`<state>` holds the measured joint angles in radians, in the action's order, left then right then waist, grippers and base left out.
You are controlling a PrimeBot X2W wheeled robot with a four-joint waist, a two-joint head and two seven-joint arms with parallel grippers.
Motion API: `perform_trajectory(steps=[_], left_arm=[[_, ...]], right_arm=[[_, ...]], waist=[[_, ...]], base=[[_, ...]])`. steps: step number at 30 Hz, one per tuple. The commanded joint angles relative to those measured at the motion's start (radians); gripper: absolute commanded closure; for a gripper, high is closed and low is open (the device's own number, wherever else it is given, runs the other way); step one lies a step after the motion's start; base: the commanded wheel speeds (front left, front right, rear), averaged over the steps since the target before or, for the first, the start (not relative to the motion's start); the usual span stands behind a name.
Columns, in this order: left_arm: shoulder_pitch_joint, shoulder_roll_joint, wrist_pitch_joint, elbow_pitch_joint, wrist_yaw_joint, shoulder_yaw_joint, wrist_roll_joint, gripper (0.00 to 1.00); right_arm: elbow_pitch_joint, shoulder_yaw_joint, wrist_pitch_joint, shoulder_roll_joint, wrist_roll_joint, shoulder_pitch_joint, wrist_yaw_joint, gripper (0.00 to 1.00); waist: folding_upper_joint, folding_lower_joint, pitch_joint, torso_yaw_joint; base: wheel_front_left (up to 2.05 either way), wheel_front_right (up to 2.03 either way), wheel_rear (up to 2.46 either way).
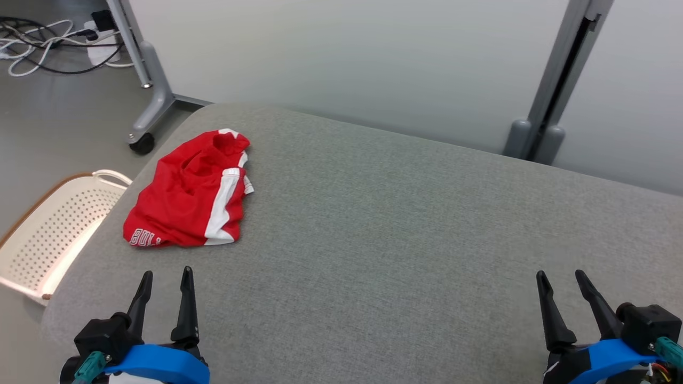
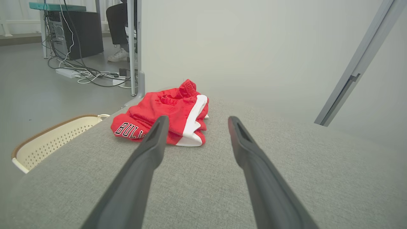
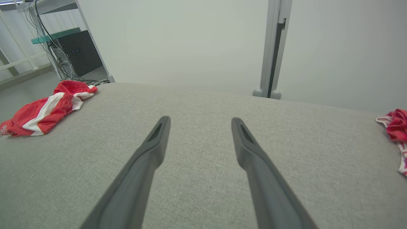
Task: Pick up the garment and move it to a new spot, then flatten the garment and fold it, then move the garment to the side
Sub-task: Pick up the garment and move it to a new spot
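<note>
shorts: red basketball shorts [image 1: 189, 194] with a white side stripe lie crumpled at the far left of the grey cushion [image 1: 400, 240], close to its left edge.
left gripper: left gripper [image 1: 166, 273] hovers just short of the shorts, fingers spread wide, holding nothing.
right gripper: right gripper [image 1: 561, 274] sits well apart on the right, fingers also spread wide and empty.
risk, edge: a sideways nudge rather than a clean pinch likely pushes the shorts off the edge into the white perforated basket [image 1: 53, 229] below.
risk, grip: pinching a single layer probably lifts a twisted bundle that resists flattening.
risk, mix-up: another red garment [image 3: 397, 127] at the right edge could be taken by mistake.
</note>
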<state>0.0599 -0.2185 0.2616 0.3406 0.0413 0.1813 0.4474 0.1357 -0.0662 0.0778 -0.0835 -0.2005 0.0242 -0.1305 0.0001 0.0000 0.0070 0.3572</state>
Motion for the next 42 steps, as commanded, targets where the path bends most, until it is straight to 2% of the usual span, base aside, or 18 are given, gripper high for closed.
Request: perform_trajectory(steps=[1,12,23,29,37,40,42], left_arm=[[0.002,-0.005,0.004,-0.005,-0.003,-0.001,-0.002,0.0],[-0.026,-0.014,0.001,-0.018,-0.012,-0.01,0.015,0.0],[-0.019,-0.018,0.002,-0.033,-0.017,-0.009,0.017,0.0],[0.027,-0.016,-0.015,-0.104,0.008,-0.005,0.046,0.0],[0.191,-0.097,-0.157,-0.22,0.021,-0.009,0.048,0.0],[0.279,-0.124,-0.225,-0.2,0.027,-0.035,0.081,0.0],[0.368,-0.154,-0.289,-0.137,0.039,-0.067,0.136,0.0]], right_arm=[[0.004,0.005,0.004,-0.005,-0.001,-0.01,-0.001,0.0],[0.029,0.027,0.008,-0.008,-0.01,-0.014,-0.001,0.0],[0.03,0.034,0.008,-0.013,-0.008,-0.018,0.0,0.0],[0.025,0.032,0.006,-0.008,-0.008,-0.02,-0.001,0.0],[0.002,0.038,-0.006,-0.018,-0.005,-0.049,-0.001,0.0],[-0.012,0.053,-0.013,-0.027,-0.006,-0.07,-0.001,0.0],[-0.029,0.071,-0.019,-0.038,-0.003,-0.099,-0.001,0.0]], waist=[[-0.0001,0.0,0.012,0.025],[-0.0001,0.0,0.014,0.124],[-0.0001,0.0,0.028,0.123],[-0.0001,0.0,0.046,0.113],[-0.0001,0.0,0.114,0.081],[-0.0001,0.0,0.158,0.053],[-0.0001,0.0,0.211,0.014]], base=[[0.0,0.0,0.0],[0.0,0.0,0.0],[0.0,0.0,0.0],[0.0,0.0,0.0],[0.0,0.0,0.0],[0.0,0.0,0.0],[0.0,0.0,0.0]])
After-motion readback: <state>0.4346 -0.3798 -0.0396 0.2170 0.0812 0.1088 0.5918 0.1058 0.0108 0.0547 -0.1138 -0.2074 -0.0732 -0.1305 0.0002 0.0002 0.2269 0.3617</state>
